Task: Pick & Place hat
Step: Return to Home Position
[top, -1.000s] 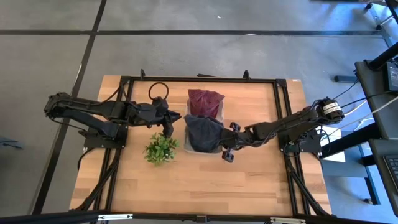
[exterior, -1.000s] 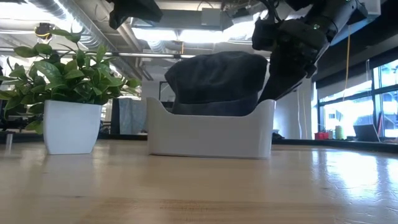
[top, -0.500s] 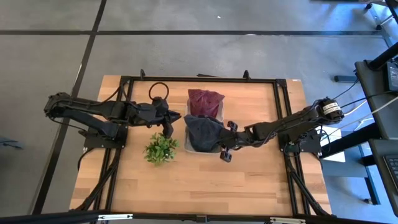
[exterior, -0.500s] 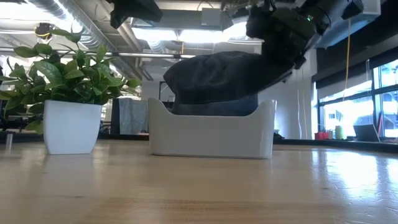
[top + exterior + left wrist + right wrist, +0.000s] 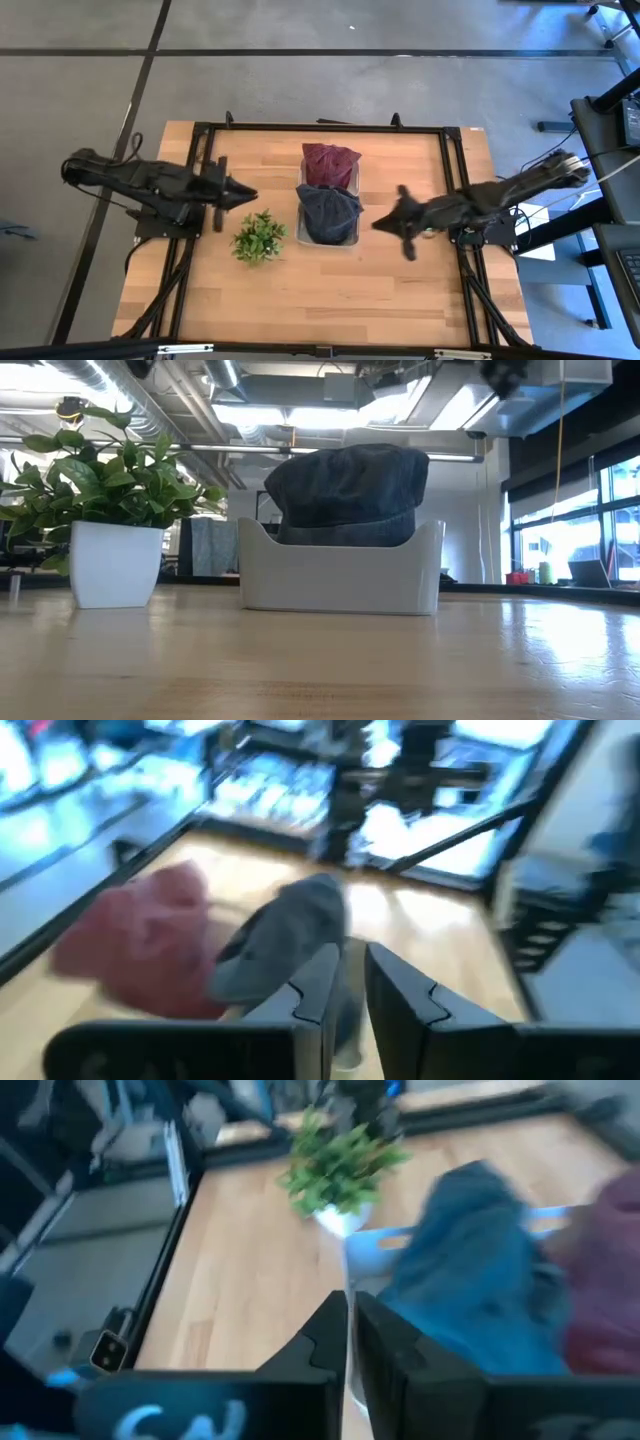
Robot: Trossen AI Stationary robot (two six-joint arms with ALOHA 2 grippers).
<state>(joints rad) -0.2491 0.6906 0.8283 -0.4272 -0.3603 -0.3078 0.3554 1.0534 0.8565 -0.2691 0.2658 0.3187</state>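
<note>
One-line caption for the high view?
Blue cap in gray bin; left gripper and right gripper hover clear on either side.

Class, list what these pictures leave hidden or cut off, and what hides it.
1. Red cap: low view, hidden behind the blue cap and gray bin.
2. Bin's inside: every view, covered by the caps.
3. Left hand and right hand: low view, cut off at the top edge.

Blue cap: dark blue, soft and rumpled, crown upward, seated in the gray bin and rising well above its rim. The bin is pale, open-topped and dipped along its near wall, and stands upright near the table's middle.
</note>
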